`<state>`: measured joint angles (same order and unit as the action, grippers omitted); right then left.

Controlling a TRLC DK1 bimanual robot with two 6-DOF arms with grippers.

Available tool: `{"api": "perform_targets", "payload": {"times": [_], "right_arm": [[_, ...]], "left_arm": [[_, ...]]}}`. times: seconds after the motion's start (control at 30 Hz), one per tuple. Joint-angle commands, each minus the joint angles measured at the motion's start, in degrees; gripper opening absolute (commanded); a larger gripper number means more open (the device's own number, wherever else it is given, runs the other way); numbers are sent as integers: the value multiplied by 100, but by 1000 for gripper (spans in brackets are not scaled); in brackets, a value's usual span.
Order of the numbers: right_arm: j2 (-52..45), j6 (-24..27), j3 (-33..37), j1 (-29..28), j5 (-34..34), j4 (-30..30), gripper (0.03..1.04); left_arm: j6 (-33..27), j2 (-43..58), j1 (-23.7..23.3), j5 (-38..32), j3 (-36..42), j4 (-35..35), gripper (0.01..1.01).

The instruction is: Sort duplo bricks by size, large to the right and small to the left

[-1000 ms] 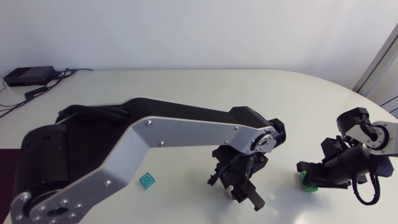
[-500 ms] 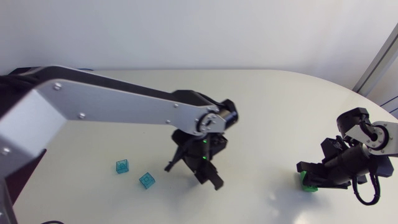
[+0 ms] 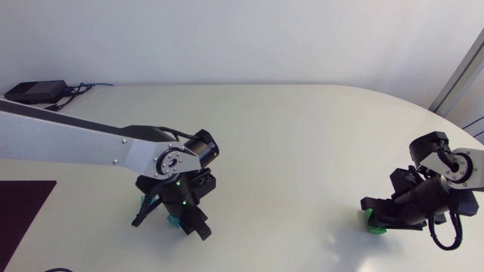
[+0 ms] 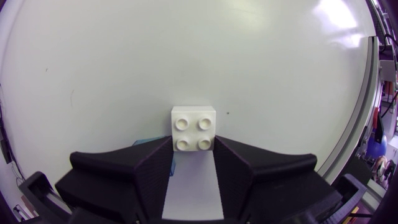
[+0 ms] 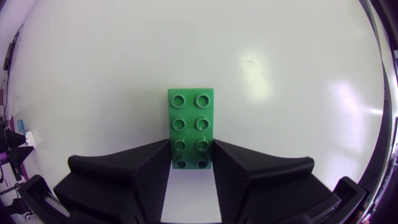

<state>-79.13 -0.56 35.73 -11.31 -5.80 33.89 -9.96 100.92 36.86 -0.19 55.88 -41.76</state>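
Note:
A small white four-stud brick (image 4: 194,124) sits between the fingers of my left gripper (image 4: 194,149), which is shut on it. In the head view that gripper (image 3: 181,221) hangs over the front left of the table and hides the white brick. A small teal brick (image 3: 171,221) peeks out beside it, and its corner (image 4: 146,142) shows by one finger in the left wrist view. At the right edge my right gripper (image 3: 373,214) is shut on a large green eight-stud brick (image 5: 191,127), low over the table, with the green brick (image 3: 372,221) showing at its tip.
A black box (image 3: 34,92) with cables lies at the back left corner. A dark mat (image 3: 23,205) covers the table's front left edge. White table stretches between the two arms.
My left arm has swung from the middle of the table to the front left, its gripper now over the teal bricks. The right arm has not moved.

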Motion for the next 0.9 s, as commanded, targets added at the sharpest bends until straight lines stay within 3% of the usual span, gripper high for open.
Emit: {"api": "perform_targets", "payload": {"times": [0.0, 0.5, 0.7, 0.87], "right_arm": [[65, 29, -171, -3, -9, 48, 346], [188, 21, -215, 68, 0, 56, 346], [100, 21, -127, 68, 18, 12, 346], [-32, 29, 136, 68, 18, 30, 346]], "left_arm": [[-244, -152, -206, 10, -332, 19, 284], [-1114, -381, -1550, -122, -587, 98, 284], [-1167, -266, -1682, -228, -525, 229, 293], [-1114, -275, -1691, -236, -455, 221, 385]]}}
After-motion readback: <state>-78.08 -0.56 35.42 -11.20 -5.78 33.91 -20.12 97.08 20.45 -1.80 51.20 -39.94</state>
